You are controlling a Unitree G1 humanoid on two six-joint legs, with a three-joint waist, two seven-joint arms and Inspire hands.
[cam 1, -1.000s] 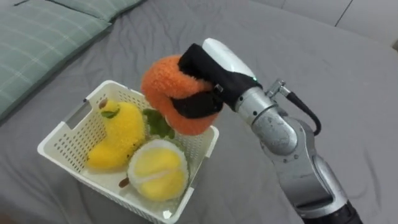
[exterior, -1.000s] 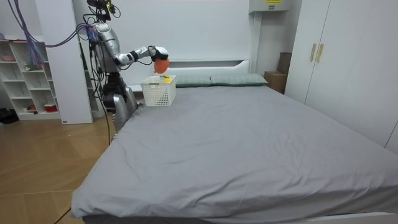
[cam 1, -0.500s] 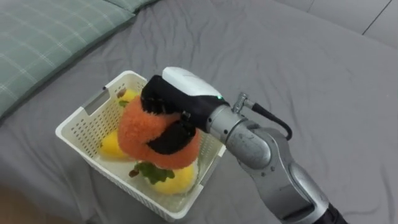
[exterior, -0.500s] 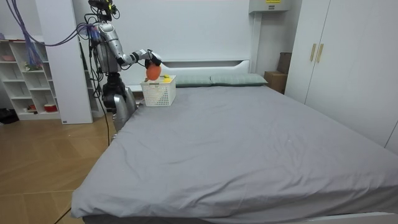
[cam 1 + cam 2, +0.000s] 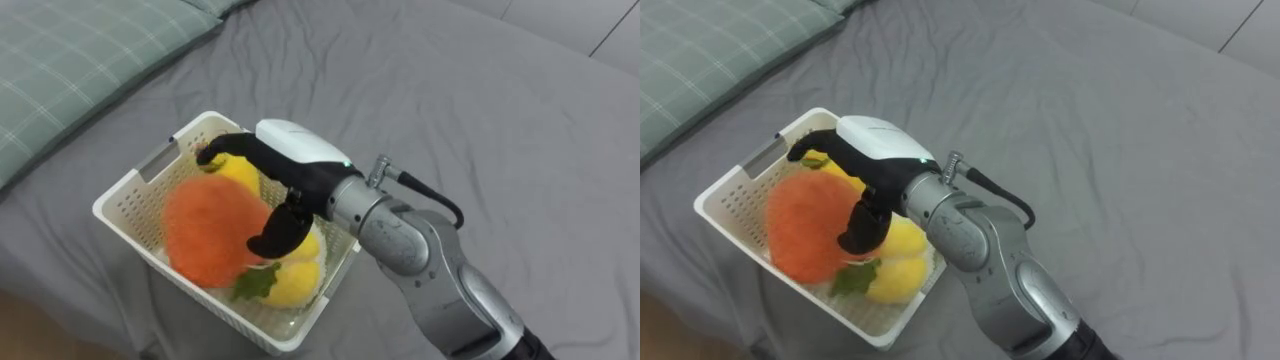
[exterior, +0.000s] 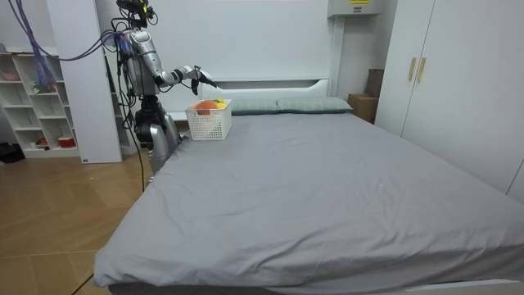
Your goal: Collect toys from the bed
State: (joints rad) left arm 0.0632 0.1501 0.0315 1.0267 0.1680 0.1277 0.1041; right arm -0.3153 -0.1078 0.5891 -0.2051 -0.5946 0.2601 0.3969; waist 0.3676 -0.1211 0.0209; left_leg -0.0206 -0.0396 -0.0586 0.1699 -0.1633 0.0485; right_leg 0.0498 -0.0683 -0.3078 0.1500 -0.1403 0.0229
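Observation:
A white slatted basket (image 5: 126,191) stands on the grey bed near its head corner. Inside lies an orange plush toy (image 5: 205,232) with a green leaf, on top of yellow plush toys (image 5: 293,281). My right hand (image 5: 296,151) hovers just above the basket, fingers stretched out over the far rim and thumb hanging down beside the orange toy, holding nothing. The right eye view has the same hand (image 5: 876,141) over the orange toy (image 5: 800,231). From the room view, I stand by the bed's head with the right arm reaching over the basket (image 6: 209,121).
A green checked pillow (image 5: 80,60) lies left of the basket. Grey sheet (image 5: 480,120) spreads wide to the right. In the room view a white shelf unit (image 6: 33,98) stands behind me and wardrobes (image 6: 442,82) line the room view's right.
The right hand carried the orange toy down over the basket, then its fingers straightened and let go. The toy now lies in the basket.

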